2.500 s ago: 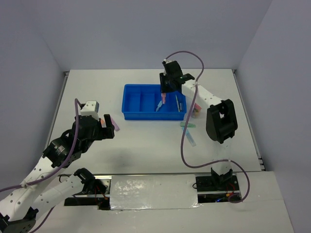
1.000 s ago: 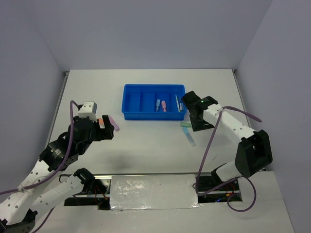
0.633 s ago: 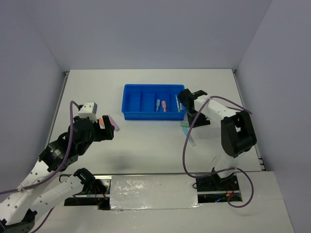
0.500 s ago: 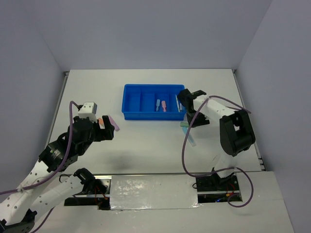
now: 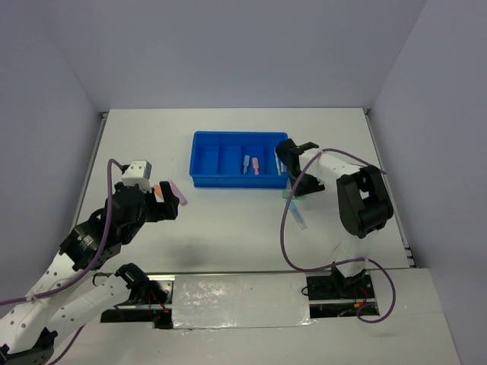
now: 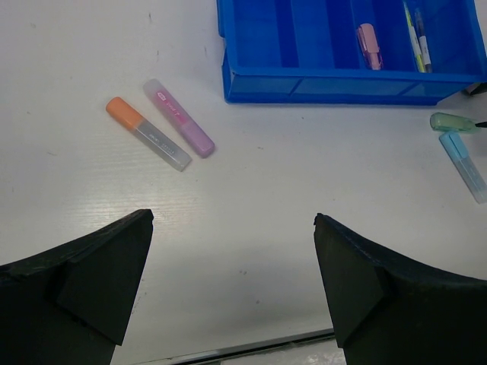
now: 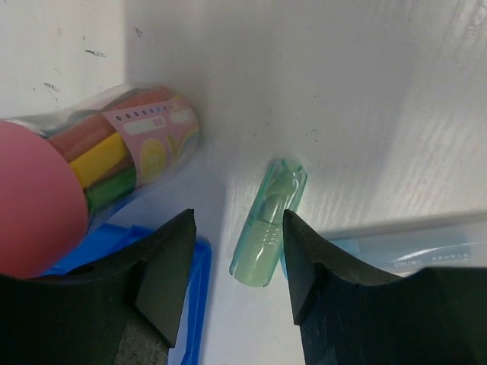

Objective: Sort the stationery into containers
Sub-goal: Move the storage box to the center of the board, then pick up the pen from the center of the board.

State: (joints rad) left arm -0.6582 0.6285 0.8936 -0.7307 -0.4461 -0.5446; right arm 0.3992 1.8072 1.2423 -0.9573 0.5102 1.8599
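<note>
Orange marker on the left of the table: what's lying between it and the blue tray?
A purple marker lies close beside the orange marker, on the side toward the blue tray. The left wrist view shows this best.

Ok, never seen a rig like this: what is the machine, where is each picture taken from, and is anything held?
Two robot arms are bolted at the near edge of a white table, each ending in a two-finger pincer. One picture looks down from above and behind; the other two come from wrist cameras, so the dark shapes there are each arm's own fingers. A blue tray holds a pink item and thin pens. Loose on the table: an orange marker, a purple marker, a green marker, a light blue marker and a pink-capped tube. The left pincer hangs open, empty. The right pincer straddles the green marker, open, holding nothing.
</note>
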